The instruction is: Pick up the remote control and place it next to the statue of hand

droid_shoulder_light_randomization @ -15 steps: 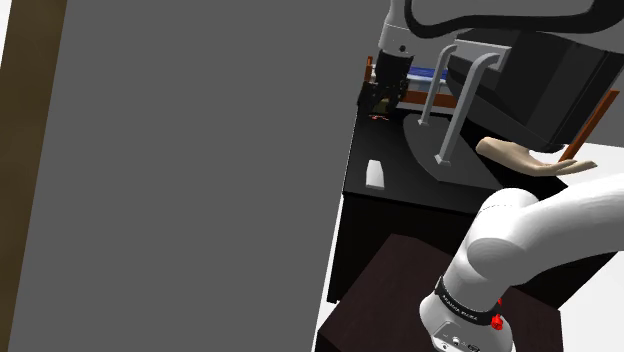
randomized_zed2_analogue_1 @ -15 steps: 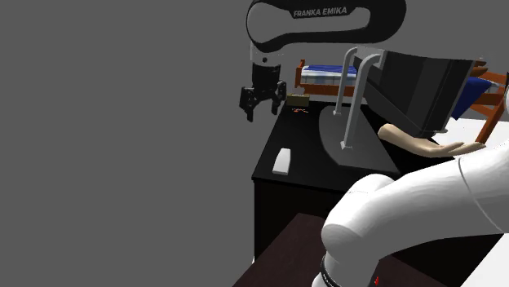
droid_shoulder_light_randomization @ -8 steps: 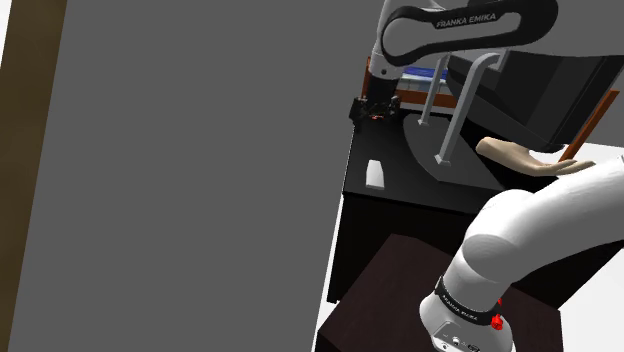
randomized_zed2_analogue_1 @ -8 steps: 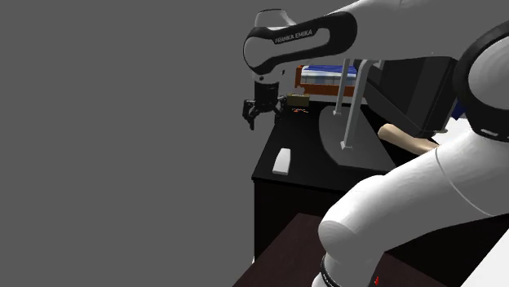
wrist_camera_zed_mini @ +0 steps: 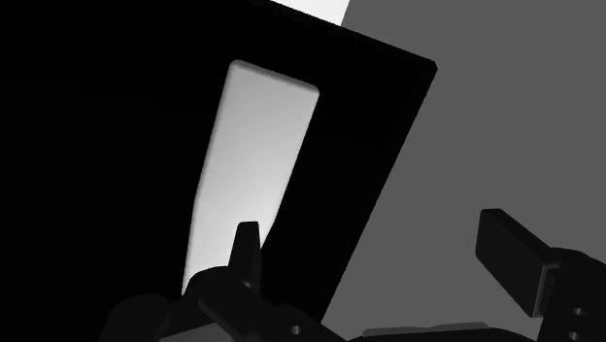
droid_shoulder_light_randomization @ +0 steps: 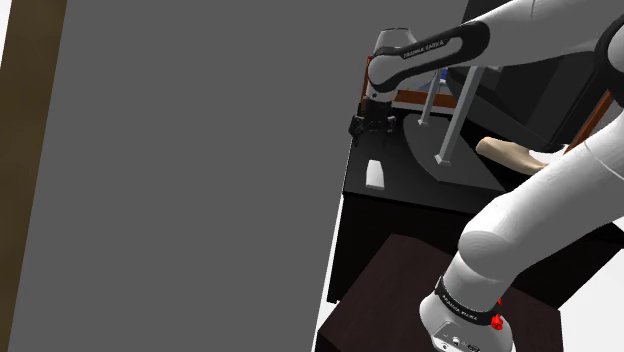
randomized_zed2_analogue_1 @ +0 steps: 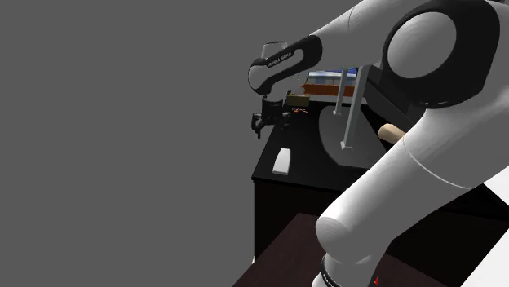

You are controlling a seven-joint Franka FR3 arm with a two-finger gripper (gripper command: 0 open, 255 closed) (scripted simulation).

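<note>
Gripper point(droid_shoulder_light_randomization: 368, 128) is being brought down to table point(droid_shoulder_light_randomization: 405, 190) level since a second ago, jaws apart, empty; remote control point(wrist_camera_zed_mini: 252, 165) is being approached, not gripped yet.

White remote point(wrist_camera_zed_mini: 254, 175), black tabletop point(wrist_camera_zed_mini: 107, 146), end effector point(wrist_camera_zed_mini: 377, 235) spread

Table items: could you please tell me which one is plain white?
The remote control, lying flat on the black top; the hand statue is beige, the stand grey.
</note>
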